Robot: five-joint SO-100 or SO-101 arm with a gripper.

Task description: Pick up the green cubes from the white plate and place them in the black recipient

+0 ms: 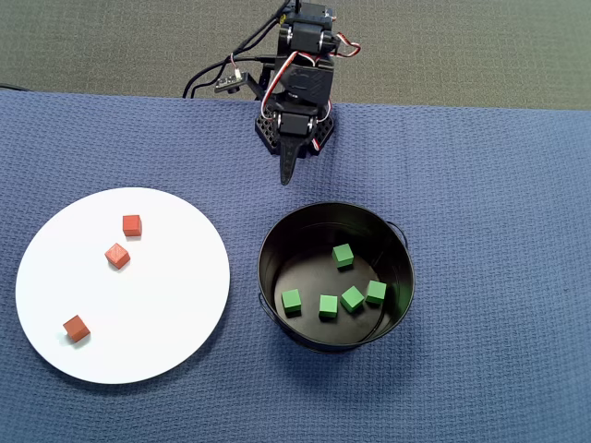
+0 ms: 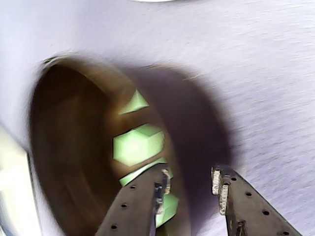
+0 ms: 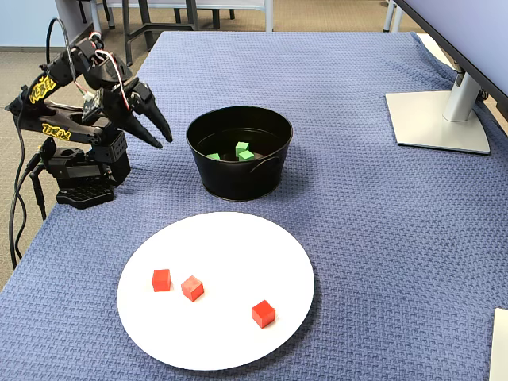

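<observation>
Five green cubes [image 1: 329, 305] lie inside the black recipient [image 1: 277, 231]; the white plate [image 1: 175, 332] holds only three red-orange cubes [image 1: 117, 256].

In the overhead view the bucket stands just right of the plate on a blue woven cloth [image 1: 499, 185], their rims near but apart, and the cubes sit scattered on its floor, four toward the lower wall and one higher up. The gripper [image 2: 189, 179] hangs empty above the cloth between the arm's base and the bucket's rim, touching neither; the wrist view shows its jaws slightly parted with nothing between them. In the fixed view a monitor stand [image 3: 440, 119] rests on the cloth at the far right, well apart from everything, and cables [image 3: 20, 190] trail off the table edge beside the arm.
</observation>
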